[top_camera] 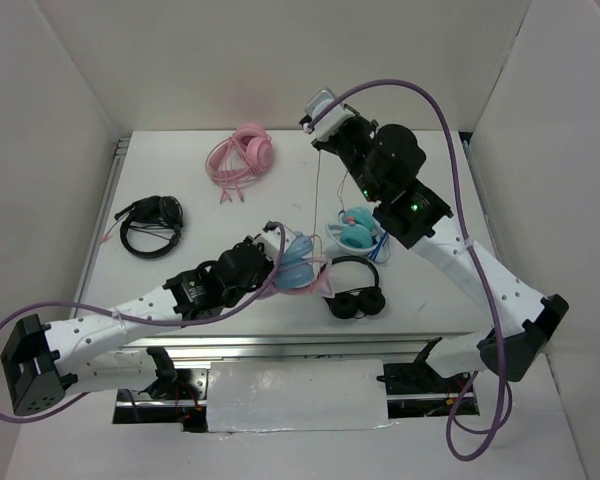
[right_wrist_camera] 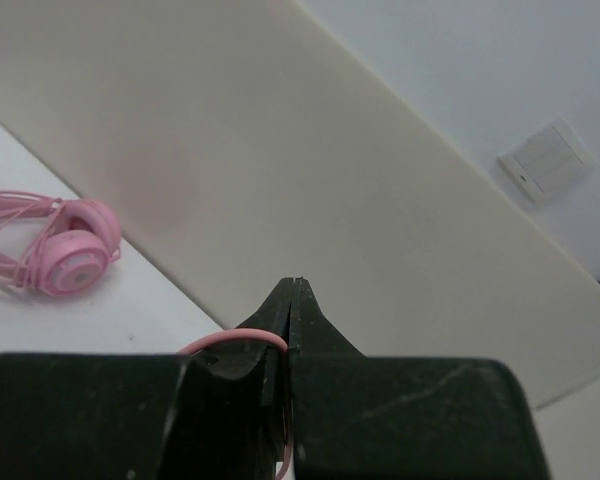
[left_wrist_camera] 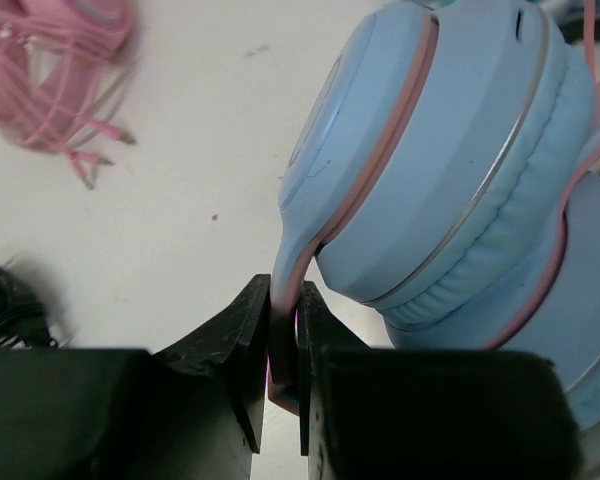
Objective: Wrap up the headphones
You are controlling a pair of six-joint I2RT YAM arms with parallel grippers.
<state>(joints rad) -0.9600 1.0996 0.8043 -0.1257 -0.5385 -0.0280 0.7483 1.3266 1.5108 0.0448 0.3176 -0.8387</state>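
Note:
The headphones (top_camera: 298, 268), with light blue ear cups and a pink headband, are held up over the table's front middle. My left gripper (top_camera: 277, 258) is shut on the thin arm beside one ear cup. In the left wrist view the cup (left_wrist_camera: 440, 150) fills the right side and my left gripper (left_wrist_camera: 283, 335) pinches that arm. My right gripper (top_camera: 317, 138) is raised high over the back of the table, shut on the thin pink cable (top_camera: 316, 190), which hangs down to the headphones. In the right wrist view the cable (right_wrist_camera: 235, 340) loops out of my closed right gripper (right_wrist_camera: 292, 300).
An all-pink pair (top_camera: 242, 155) lies at the back, also in the left wrist view (left_wrist_camera: 60, 45) and the right wrist view (right_wrist_camera: 70, 255). A teal-and-white pair (top_camera: 358, 232) lies right of centre. Black headphones lie at the left (top_camera: 152, 225) and at the front (top_camera: 356, 292). White walls surround the table.

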